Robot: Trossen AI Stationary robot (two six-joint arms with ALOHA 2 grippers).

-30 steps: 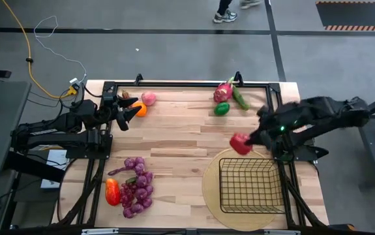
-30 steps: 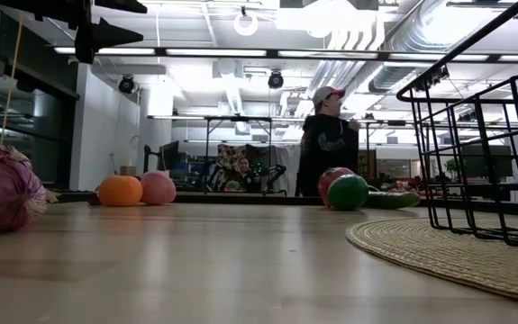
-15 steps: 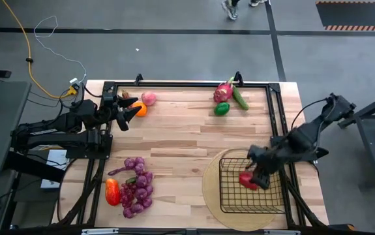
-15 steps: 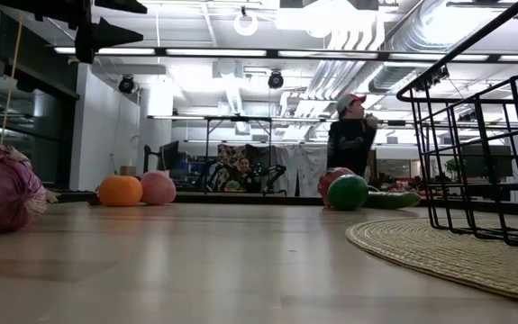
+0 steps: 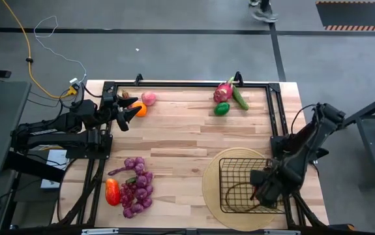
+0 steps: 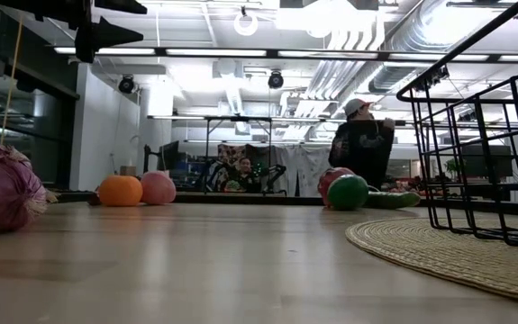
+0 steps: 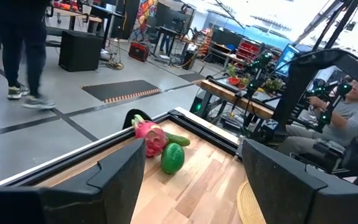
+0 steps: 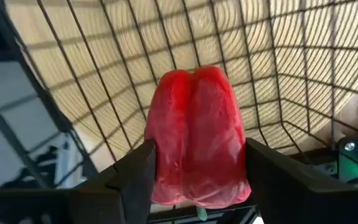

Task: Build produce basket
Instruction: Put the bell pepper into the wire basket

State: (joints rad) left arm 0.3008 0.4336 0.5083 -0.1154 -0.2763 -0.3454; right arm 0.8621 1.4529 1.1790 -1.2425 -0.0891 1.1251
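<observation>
My right gripper (image 5: 261, 188) reaches down into the black wire basket (image 5: 222, 189), which stands on the round woven mat (image 5: 210, 171), and is opening to let go of a red pepper (image 8: 194, 134). In the high view the arm hides that pepper. My left gripper (image 5: 126, 111) is open at the table's far left, beside the orange (image 5: 140, 109) and a pink fruit (image 5: 149, 98), touching neither. The dragon fruit (image 5: 224, 91), cucumber (image 5: 240, 98) and green pepper (image 5: 221, 109) lie at the far edge. The purple grapes (image 5: 137, 187) and an orange-red pepper (image 5: 113, 191) lie near left. My right gripper is loosening its hold on the red pepper's two long sides (image 8: 160, 155), one finger (image 8: 140, 171) on each flank. It comes from above, pointing nearly straight down into the basket, fingers along the pepper's length. The pepper's free end (image 8: 194, 78) points at the mesh floor; whether it touches, I cannot tell.
The basket's wire walls (image 8: 104, 74) close around the red pepper. A black metal frame (image 5: 187, 84) runs along the table's far edge and sides. Bare wood (image 5: 174, 140) lies between the left and right groups of produce. A person (image 6: 363, 148) moves in the room behind.
My right gripper has carried the red pepper from above the mat's far edge toward the table's near edge and down into the basket, and is now opening to let it go. The person in the room beyond has walked to the right.
</observation>
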